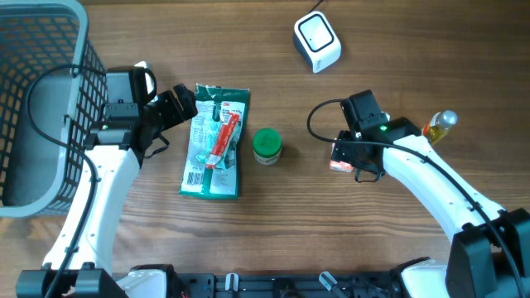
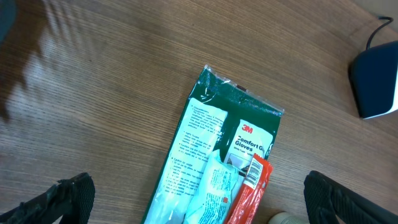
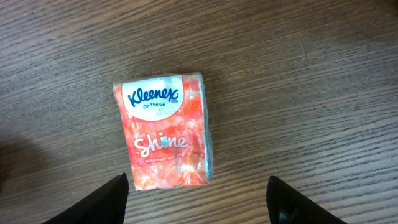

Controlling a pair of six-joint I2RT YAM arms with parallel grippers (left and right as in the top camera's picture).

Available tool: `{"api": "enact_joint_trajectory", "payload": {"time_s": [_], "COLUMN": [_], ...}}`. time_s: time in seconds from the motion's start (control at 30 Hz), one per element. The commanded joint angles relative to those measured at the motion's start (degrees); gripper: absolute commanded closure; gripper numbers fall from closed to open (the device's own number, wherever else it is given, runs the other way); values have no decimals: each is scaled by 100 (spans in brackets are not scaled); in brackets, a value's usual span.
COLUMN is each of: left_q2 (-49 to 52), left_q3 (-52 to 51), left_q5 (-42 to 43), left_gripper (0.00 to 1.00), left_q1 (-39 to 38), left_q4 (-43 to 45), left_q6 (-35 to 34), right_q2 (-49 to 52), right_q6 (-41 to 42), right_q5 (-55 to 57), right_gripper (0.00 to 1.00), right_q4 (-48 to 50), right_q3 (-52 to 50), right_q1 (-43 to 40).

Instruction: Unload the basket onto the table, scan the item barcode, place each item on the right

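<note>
A white barcode scanner (image 1: 317, 41) stands at the back of the table; its edge shows in the left wrist view as the scanner (image 2: 376, 81). A green and white gloves pack (image 1: 214, 141) lies flat with a red tube pack (image 2: 249, 193) on top, barcode label up. My left gripper (image 1: 178, 103) hovers at the pack's upper left, open wide, high above the table. An orange Kleenex tissue pack (image 3: 165, 130) lies on the wood. My right gripper (image 3: 199, 205) is open above it, touching nothing; overhead, the right gripper (image 1: 344, 157) covers most of it.
A grey wire basket (image 1: 37, 108) fills the left edge. A green-capped jar (image 1: 266, 145) stands between the gloves pack and the tissue pack. A small yellow bottle (image 1: 440, 124) lies at the right, beside the right arm.
</note>
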Motion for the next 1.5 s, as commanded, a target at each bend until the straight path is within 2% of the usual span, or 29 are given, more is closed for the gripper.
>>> {"api": "enact_joint_trajectory", "payload": {"time_s": [0.0,1.4,1.47], "left_q2": [-72,-72,-72], "left_q3": [96,96,96], "left_q5": [66,66,66], "left_gripper": [0,0,0], "left_q1": [24,24,24], "left_q4": [13,15,15], "left_q6": [33,31,31], "right_q2": [98,98,98], "right_q6": [103,140,210], "right_q5": [162,382,398], "right_gripper": [29,29,32], "right_q4": [28,153,142], "right_q3": [-48,-101,-101], "right_q1": [20,17,17]}}
